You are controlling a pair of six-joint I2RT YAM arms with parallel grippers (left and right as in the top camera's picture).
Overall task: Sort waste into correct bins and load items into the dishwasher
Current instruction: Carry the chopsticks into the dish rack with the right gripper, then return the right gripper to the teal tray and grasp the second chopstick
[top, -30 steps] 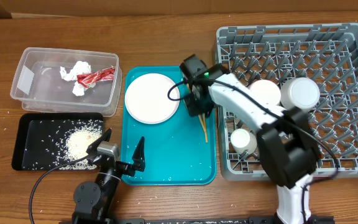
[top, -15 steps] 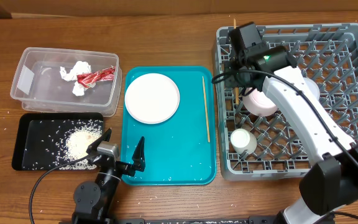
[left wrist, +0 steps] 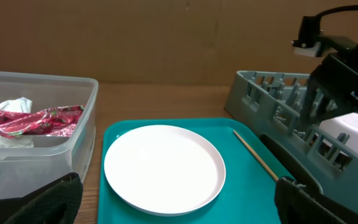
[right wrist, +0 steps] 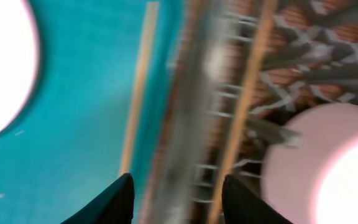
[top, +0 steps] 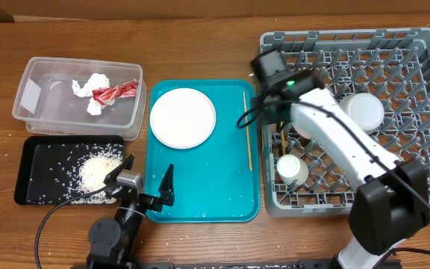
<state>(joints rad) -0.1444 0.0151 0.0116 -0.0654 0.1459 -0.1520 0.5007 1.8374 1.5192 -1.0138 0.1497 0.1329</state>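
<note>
Overhead view: straight down, whole worktop. Left wrist view: level across the teal tray. Right wrist view: downward, close. All share the tray's chopstick.

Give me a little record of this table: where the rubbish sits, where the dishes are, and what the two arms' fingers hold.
Clear tub: crumpled napkin and red wrapper inside
Black tray: loose rice
Teal tray: large plate, one chopstick
Grey rack: small cup, other white dishes, second chopstick
Right fingers: open, empty, above the rack's edge nearest the teal tray
Left fingers: open, empty, well above the table by the teal tray's left edge
</note>
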